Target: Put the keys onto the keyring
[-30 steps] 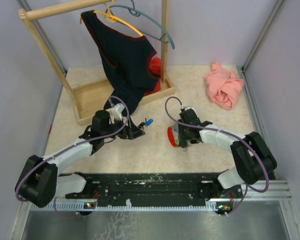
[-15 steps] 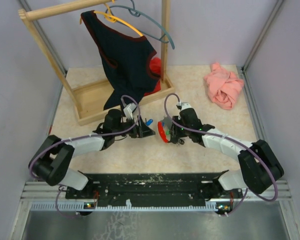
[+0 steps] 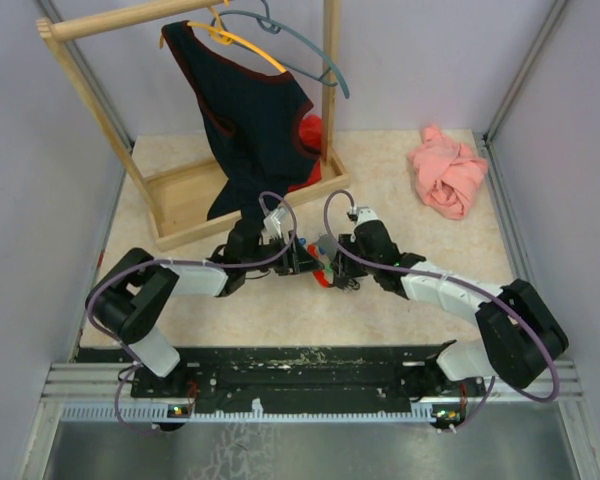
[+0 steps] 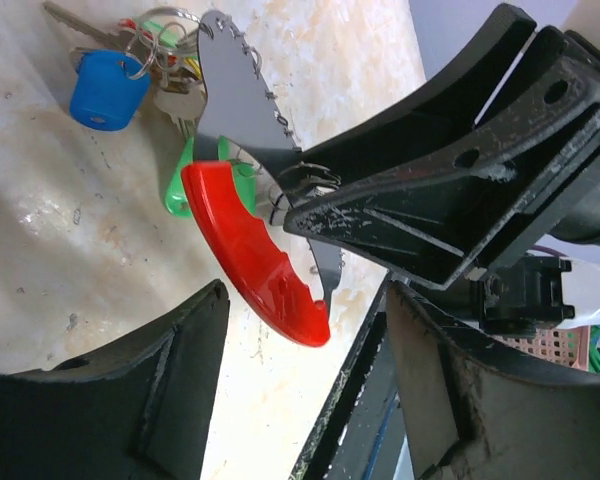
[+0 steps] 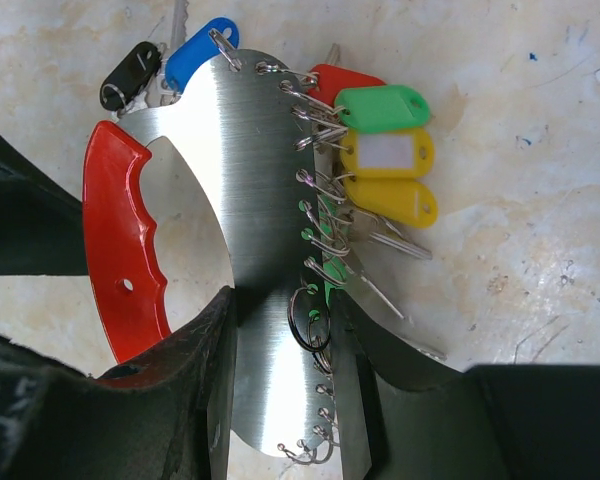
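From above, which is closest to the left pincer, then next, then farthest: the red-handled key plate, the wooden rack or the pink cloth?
1. Red-handled key plate, right beside the left pincer.
2. Wooden rack, behind, to the left.
3. Pink cloth, far back right.

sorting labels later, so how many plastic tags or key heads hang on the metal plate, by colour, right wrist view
black piece: 1
blue piece: 1
red piece: 1
green pieces: 2, one mostly hidden behind the metal plate
yellow pieces: 2
total: 7
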